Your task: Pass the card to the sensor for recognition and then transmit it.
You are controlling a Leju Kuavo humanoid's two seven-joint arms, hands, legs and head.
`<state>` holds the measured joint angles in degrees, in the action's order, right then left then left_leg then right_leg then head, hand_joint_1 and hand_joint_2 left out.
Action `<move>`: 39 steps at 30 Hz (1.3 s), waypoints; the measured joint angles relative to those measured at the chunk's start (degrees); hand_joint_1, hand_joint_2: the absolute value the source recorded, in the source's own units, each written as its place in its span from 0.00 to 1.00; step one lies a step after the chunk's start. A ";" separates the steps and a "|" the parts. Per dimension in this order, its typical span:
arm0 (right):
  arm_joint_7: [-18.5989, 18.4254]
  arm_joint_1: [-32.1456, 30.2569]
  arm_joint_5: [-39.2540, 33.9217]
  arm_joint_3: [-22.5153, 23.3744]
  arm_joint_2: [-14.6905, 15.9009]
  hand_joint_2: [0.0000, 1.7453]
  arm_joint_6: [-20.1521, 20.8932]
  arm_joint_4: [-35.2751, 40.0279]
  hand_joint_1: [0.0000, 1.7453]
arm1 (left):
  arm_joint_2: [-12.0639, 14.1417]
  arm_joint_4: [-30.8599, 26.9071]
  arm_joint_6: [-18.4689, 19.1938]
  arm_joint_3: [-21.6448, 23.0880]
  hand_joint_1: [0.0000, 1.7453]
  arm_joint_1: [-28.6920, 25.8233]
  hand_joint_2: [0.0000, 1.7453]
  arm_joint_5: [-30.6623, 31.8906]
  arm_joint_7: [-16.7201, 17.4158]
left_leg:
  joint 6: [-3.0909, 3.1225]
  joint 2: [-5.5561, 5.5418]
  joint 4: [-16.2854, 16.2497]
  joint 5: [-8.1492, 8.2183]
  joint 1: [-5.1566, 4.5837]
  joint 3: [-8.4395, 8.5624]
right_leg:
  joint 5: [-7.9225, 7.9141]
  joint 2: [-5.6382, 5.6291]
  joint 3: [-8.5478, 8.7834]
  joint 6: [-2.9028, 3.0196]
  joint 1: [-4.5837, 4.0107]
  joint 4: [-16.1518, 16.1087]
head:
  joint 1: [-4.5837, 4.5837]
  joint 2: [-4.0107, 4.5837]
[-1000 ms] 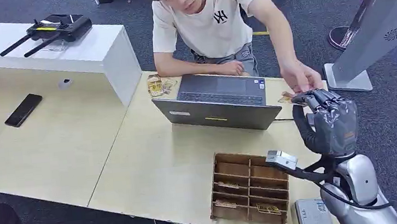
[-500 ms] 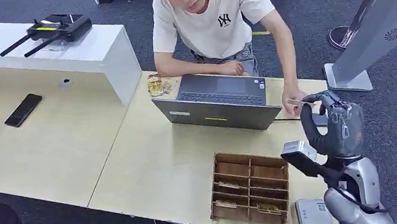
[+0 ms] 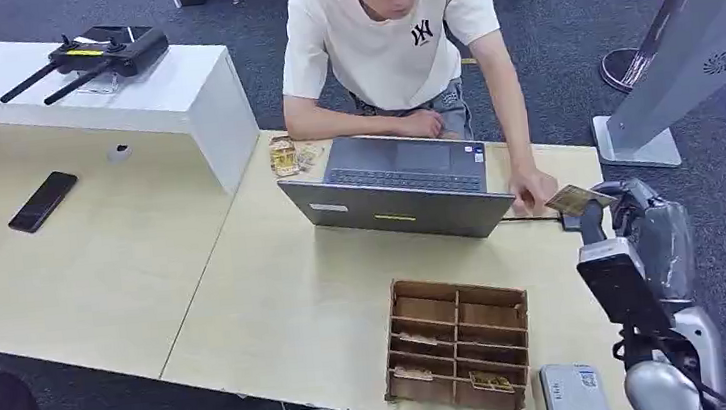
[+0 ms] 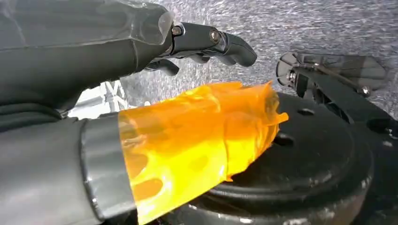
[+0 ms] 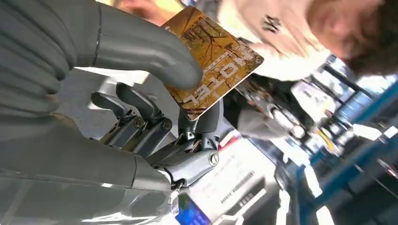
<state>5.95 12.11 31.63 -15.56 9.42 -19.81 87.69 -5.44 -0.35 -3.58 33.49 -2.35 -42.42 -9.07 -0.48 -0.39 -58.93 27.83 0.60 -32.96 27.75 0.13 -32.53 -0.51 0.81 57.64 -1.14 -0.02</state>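
Card pinched in right hand, thumb above, dark fingers beneath.

Held over the table's far right corner, just right of the laptop, close by a person's hand. Left hand hanging, fingers apart, clasping nothing, thumb wrapped in orange film.

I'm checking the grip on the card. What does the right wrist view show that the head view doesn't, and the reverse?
Right wrist view alone: the thumb pressing the card's printed face against a finger behind it.
Head view alone: the laptop, the wooden tray, and the phone.
Both: the right robot hand holding the yellow card, and the person in a white shirt.
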 joint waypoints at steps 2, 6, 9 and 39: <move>-1.54 -0.53 -1.10 0.09 1.16 1.00 3.64 0.57 1.00 | -0.31 0.00 -0.40 -0.57 0.00 0.06 0.00 -0.79 0.48 | 0.00 0.01 0.00 0.00 -0.01 0.01 | 0.00 0.00 0.00 0.00 0.01 0.00 | -0.02 0.00; -3.32 -2.20 -4.20 0.15 3.24 1.00 9.75 1.40 1.00 | -0.37 0.00 -0.40 -1.60 0.00 0.11 0.00 -2.10 1.35 | 0.00 0.00 0.00 0.00 -0.01 0.00 | 0.00 0.01 0.00 0.00 0.01 -0.01 | -0.02 0.00; -4.31 -3.52 -6.12 0.11 4.48 1.00 12.66 2.03 1.00 | -0.33 0.00 -0.22 -2.25 0.00 0.16 0.00 -2.84 1.95 | 0.00 0.00 0.00 0.01 0.00 0.00 | 0.00 0.00 -0.01 0.00 0.00 -0.01 | -0.02 0.00; -11.02 -10.67 -13.53 -2.49 12.81 1.00 21.52 5.05 1.00 | 0.09 0.00 -0.81 -4.15 0.00 0.59 0.00 -8.81 4.94 | 0.07 0.02 0.00 0.05 0.00 0.00 | 0.01 -0.02 -0.02 0.00 0.00 -0.01 | -0.02 0.00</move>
<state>-5.07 1.44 18.10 -18.05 22.23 1.70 92.74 -5.35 -0.35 -4.39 29.33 -1.75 -51.23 -4.13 -0.41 -0.37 -58.93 27.88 0.60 -32.96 27.76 0.11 -32.55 -0.51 0.81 57.63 -1.16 -0.02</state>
